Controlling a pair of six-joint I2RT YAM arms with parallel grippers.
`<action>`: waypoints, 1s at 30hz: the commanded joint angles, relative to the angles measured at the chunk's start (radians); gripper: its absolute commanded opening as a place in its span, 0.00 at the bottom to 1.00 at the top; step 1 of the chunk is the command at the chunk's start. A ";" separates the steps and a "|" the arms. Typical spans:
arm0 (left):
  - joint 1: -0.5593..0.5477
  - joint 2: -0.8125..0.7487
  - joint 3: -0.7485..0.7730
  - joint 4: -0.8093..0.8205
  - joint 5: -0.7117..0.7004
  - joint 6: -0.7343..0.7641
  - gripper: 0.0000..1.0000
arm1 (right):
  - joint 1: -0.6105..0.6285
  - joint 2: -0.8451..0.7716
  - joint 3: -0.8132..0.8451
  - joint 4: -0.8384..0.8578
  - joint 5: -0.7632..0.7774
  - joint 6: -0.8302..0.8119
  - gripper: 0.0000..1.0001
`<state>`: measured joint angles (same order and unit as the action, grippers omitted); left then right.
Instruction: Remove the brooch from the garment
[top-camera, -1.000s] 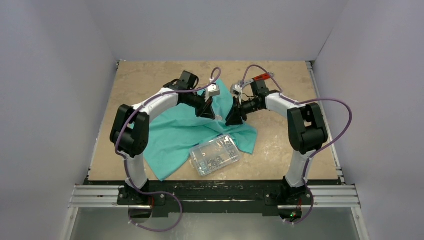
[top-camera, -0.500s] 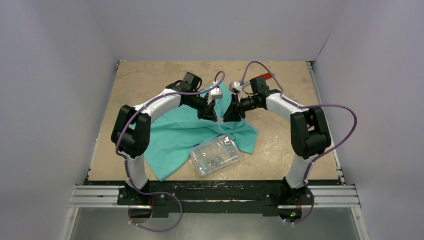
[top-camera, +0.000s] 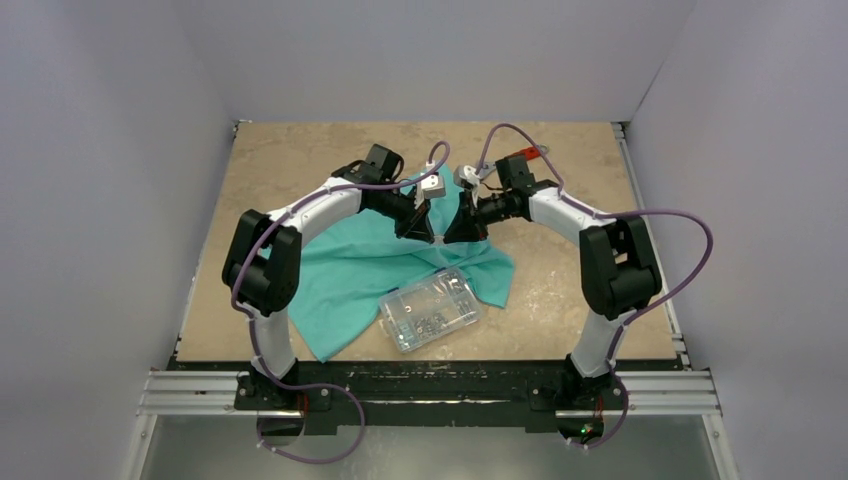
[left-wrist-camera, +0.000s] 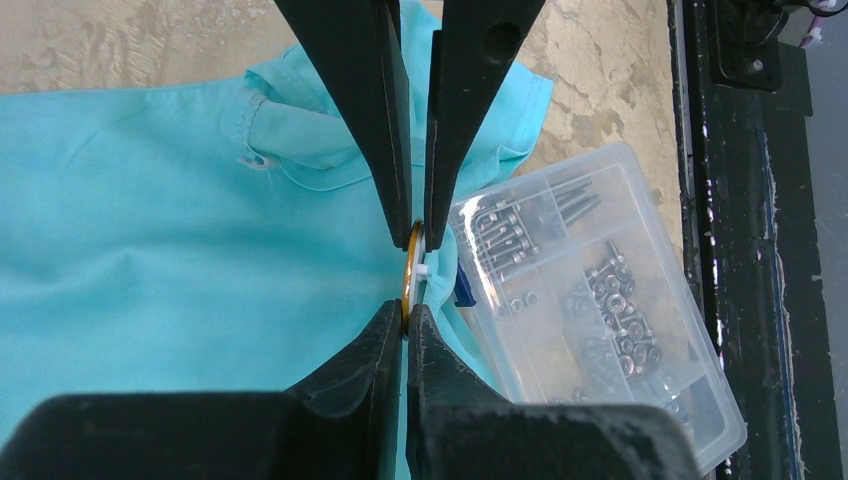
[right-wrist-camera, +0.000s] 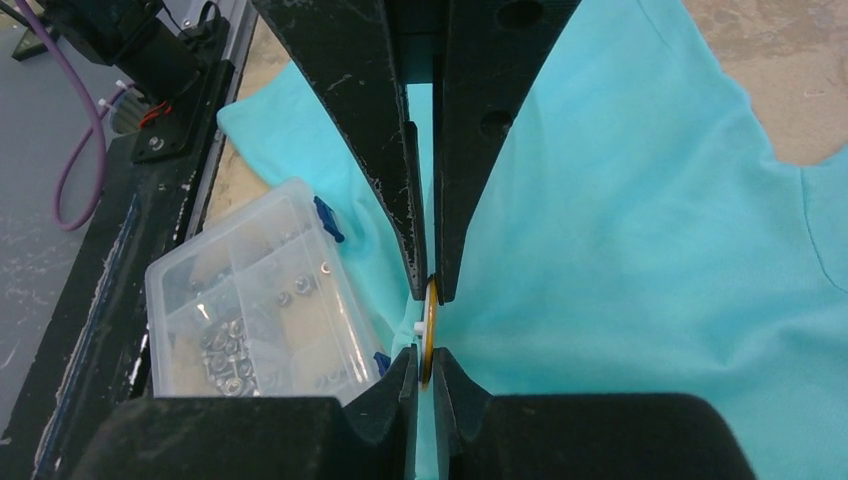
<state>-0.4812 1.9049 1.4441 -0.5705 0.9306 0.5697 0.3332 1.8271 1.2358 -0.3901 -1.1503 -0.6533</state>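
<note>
The teal-green garment (top-camera: 350, 270) lies spread on the table. Above it, the small round orange-yellow brooch (left-wrist-camera: 408, 270) is held in the air and seen edge-on. My left gripper (top-camera: 428, 232) is shut on the brooch's near rim in the left wrist view (left-wrist-camera: 405, 318). My right gripper (top-camera: 449, 234) comes from the opposite side and is shut on the other rim of the brooch (right-wrist-camera: 429, 325), with fabric below it. The two grippers' tips almost touch. The garment fills much of both wrist views (right-wrist-camera: 650, 250).
A clear plastic box of screws and nuts (top-camera: 430, 308) sits on the garment's near edge, just below the grippers, and shows in both wrist views (left-wrist-camera: 590, 300) (right-wrist-camera: 250, 290). A red-handled wrench (top-camera: 528, 154) lies behind the right arm. The black front rail (left-wrist-camera: 750, 250) runs near the box.
My right gripper has moved left to meet the left gripper over the brooch. The left gripper shifted slightly right early on, then stayed still.
</note>
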 joint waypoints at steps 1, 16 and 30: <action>-0.004 -0.004 0.032 0.025 0.027 0.012 0.00 | 0.007 0.002 0.003 -0.004 -0.001 -0.026 0.09; 0.127 -0.092 -0.137 0.377 -0.011 -0.433 0.51 | -0.001 -0.024 -0.084 0.267 0.031 0.279 0.00; 0.103 -0.178 -0.338 0.631 -0.125 -0.699 0.55 | -0.037 -0.001 -0.241 0.747 0.110 0.935 0.00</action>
<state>-0.3443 1.7542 1.1187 -0.0227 0.8440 -0.0441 0.3046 1.8324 1.0031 0.2016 -1.0775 0.0849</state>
